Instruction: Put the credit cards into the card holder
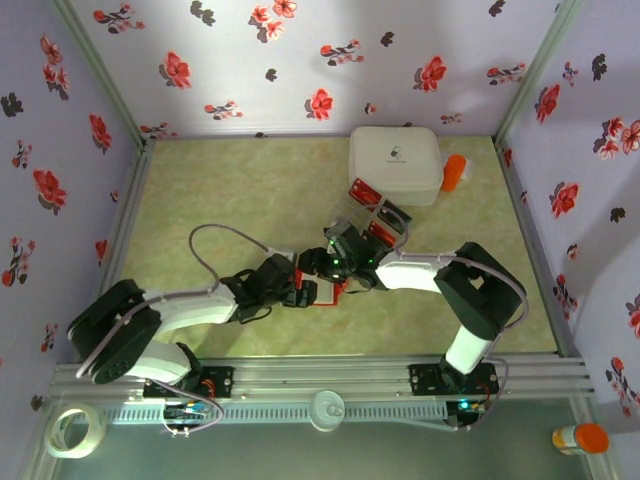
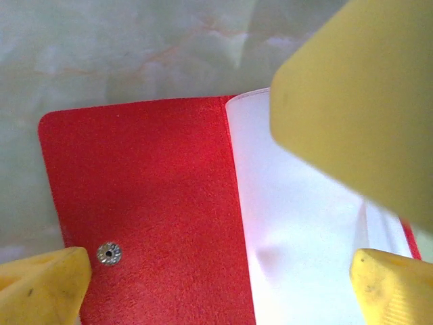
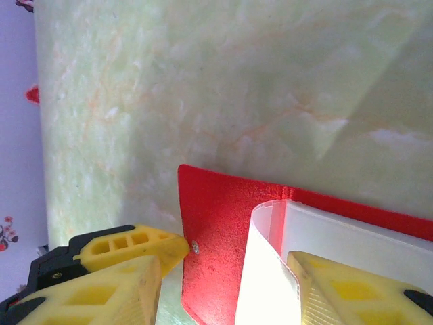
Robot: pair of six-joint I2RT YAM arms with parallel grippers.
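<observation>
Top external view shows what the wrist cameras miss: the white box (image 1: 395, 165) and the clear tray (image 1: 398, 218) with red cards (image 1: 364, 192) lie beyond the fingers, which meet over the red card holder (image 1: 325, 291) on the bench (image 1: 230, 190). Left wrist view has the card holder lying open beneath the left fingers (image 2: 40, 288), its stud (image 2: 108, 253) just beside one and the white pockets (image 2: 298, 223) toward the other. They stand wide apart, gripping nothing. In the right wrist view the right fingers (image 3: 345, 291) are partly apart; a curled pocket leaf (image 3: 264, 271) rises between them, touching one, not pinched.
</observation>
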